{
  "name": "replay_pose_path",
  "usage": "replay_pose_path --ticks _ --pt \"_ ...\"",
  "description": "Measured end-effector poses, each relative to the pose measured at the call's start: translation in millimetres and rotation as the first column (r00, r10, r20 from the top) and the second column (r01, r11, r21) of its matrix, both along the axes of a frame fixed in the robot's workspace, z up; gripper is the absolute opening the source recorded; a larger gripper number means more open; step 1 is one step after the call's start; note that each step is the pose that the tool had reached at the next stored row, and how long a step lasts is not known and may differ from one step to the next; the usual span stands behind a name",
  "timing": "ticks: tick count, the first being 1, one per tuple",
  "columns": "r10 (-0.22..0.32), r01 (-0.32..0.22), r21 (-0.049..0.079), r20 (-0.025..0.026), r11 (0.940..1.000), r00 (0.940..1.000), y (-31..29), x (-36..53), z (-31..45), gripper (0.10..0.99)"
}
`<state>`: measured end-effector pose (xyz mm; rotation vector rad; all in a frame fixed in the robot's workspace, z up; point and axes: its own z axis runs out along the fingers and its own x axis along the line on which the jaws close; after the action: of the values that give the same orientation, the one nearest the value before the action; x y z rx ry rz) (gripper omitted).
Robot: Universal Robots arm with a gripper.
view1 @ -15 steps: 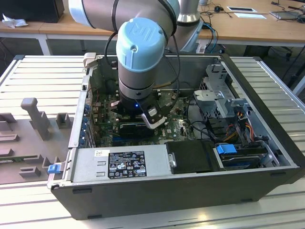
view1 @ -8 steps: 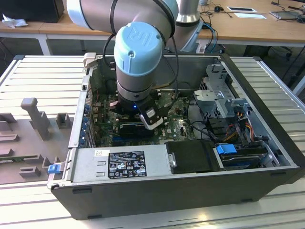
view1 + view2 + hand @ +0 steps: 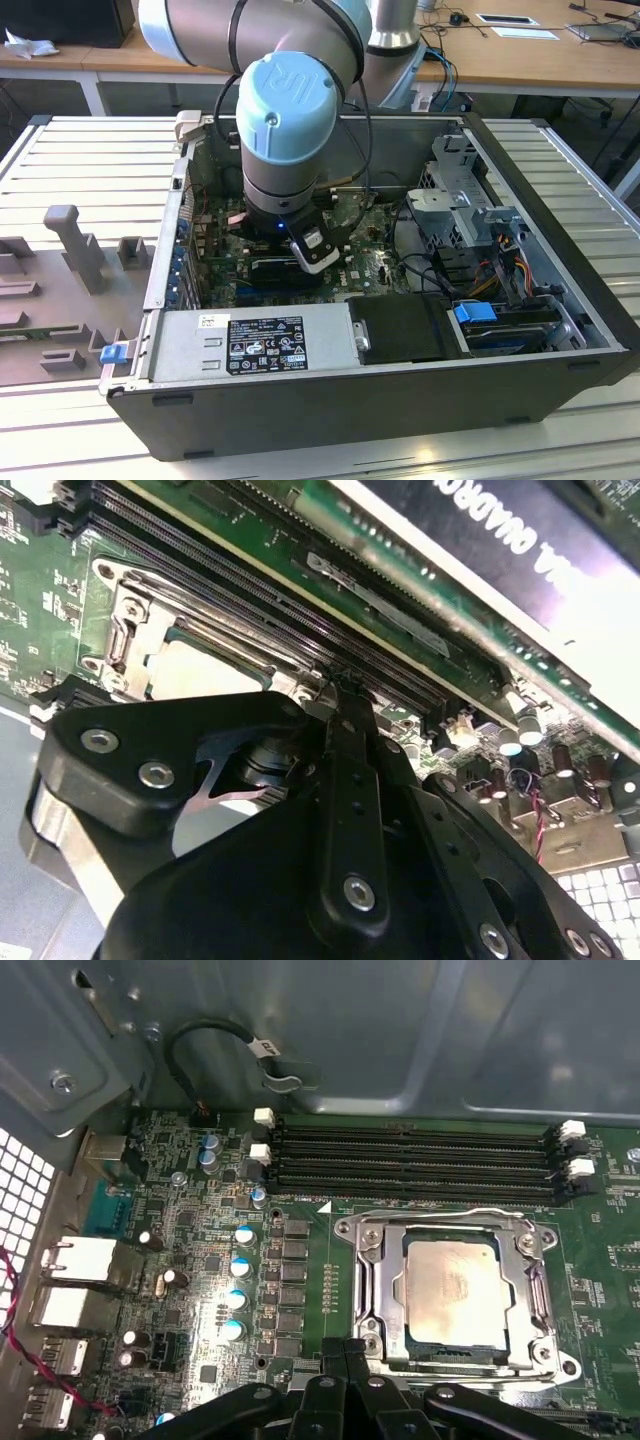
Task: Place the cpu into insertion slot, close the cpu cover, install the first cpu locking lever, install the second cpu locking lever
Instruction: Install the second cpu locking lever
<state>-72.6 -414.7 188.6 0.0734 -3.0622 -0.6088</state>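
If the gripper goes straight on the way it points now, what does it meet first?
Probably the cpu cover, lying closed over the cpu in the insertion slot. The gripper points down at the frame's near edge; depth is unclear.

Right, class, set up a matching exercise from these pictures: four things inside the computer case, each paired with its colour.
Things:
1. cpu
2. circuit board
3. memory slots
4. arm joint cap

Colours:
A. green
B. light blue
C. pale silvery-beige
D. black

Pairs: 1-C, 2-A, 3-D, 4-B
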Motion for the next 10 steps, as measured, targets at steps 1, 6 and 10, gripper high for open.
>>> replay_pose_path --ticks 1,6,10 --pt "0.0 0.0 0.0 0.0003 1.0 1.0 0.1 -0.1 1.9 0.106" --pt "0.0 0.0 0.0 -0.0001 1.0 1.0 0.0 -0.1 15.8 0.106" --pt "0.0 0.0 0.0 -0.0001 1.0 1.0 0.1 -0.1 23.2 0.106"
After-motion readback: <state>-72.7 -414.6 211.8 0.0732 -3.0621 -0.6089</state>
